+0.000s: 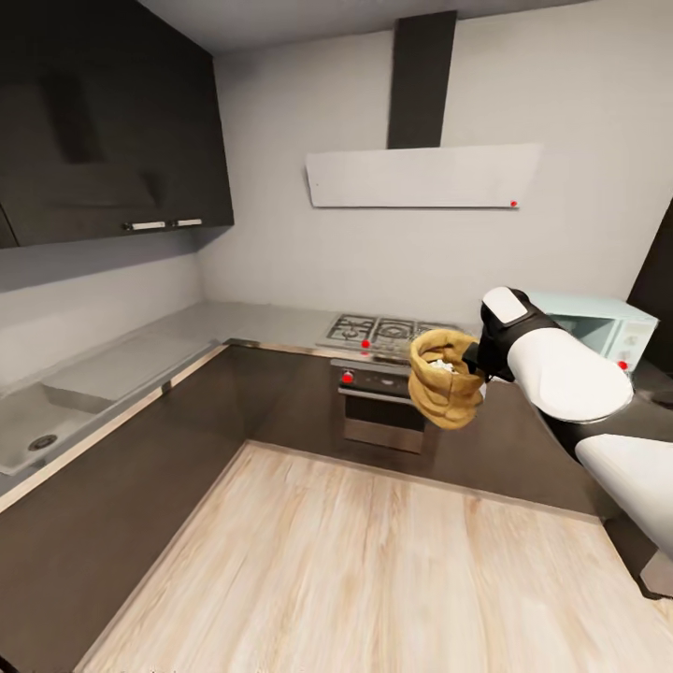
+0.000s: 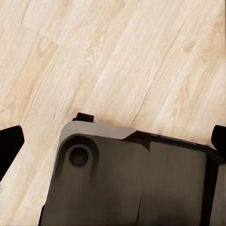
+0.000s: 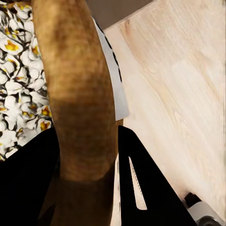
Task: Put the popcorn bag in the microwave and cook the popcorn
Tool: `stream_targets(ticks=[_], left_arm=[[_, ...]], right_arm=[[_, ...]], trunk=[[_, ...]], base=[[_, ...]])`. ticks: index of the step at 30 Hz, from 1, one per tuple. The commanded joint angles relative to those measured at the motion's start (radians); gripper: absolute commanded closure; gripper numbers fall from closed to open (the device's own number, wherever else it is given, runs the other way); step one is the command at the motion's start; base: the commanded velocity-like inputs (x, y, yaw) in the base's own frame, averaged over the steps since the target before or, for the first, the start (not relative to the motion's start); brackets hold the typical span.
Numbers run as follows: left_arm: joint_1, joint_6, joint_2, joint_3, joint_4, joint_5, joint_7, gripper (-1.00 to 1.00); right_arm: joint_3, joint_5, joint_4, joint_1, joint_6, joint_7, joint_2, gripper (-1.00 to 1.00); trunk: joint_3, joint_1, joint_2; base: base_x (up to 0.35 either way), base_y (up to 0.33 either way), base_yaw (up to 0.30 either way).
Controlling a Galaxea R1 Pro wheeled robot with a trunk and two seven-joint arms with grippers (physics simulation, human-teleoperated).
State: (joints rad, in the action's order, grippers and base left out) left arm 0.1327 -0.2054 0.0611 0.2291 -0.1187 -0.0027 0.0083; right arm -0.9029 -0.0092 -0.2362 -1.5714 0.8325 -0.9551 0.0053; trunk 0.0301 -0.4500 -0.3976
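— What was nearest the robot?

— The wooden floor point(image 1: 374, 579). The left wrist view looked down on those pale planks and on the robot's own dark base point(image 2: 136, 183). The left gripper point(image 2: 113, 141) showed as two black fingertips point(image 2: 9, 143) at opposite edges of that view, spread wide with nothing between them.

— And the right arm?

— The right arm point(image 1: 570, 374) was raised at the right of the head view, and the right gripper point(image 1: 479, 355) was clamped on the popcorn bag point(image 1: 444, 379), held in the air over the floor, in front of the oven point(image 1: 379, 411). The right wrist view showed the black fingers point(image 3: 141, 188) pinching the bag's rolled brown rim, one finger inside the bag and one outside. White and yellow popcorn point(image 3: 19, 80) lay inside it.

— So the bag was off the countertop?

— Yes, held clear of it. The grey countertop point(image 1: 243, 322) ran along the walls over dark cabinets point(image 1: 112, 523), with a sink point(image 1: 28, 435) at the near left.

— What lay farther back?

— The steel hob point(image 1: 383, 332) sat above the oven. Right of it, behind the arm, the pale blue microwave point(image 1: 608, 332) stood on the countertop with its door open. Above were a white hood point(image 1: 425, 176) and dark wall cupboards point(image 1: 103, 131).
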Motion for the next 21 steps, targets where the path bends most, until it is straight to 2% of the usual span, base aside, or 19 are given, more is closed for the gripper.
stream_targets(ticks=[1, 21], left_arm=[[0.001, -0.003, 0.000, 0.003, 0.001, 0.000, 0.001, -1.00], [0.001, -0.003, 0.000, -0.002, 0.000, -0.002, 0.001, -1.00]], right_arm=[[-0.001, -0.002, -0.002, 0.000, 0.005, -0.004, 0.000, 1.00], [0.007, -0.002, -0.002, 0.017, 0.005, 0.020, 0.001, 1.00]], trunk=[[0.002, 0.000, -0.002], [0.002, 0.000, -0.002]], base=[[-0.344, 0.000, -0.125], [-0.344, 0.000, -0.008]])
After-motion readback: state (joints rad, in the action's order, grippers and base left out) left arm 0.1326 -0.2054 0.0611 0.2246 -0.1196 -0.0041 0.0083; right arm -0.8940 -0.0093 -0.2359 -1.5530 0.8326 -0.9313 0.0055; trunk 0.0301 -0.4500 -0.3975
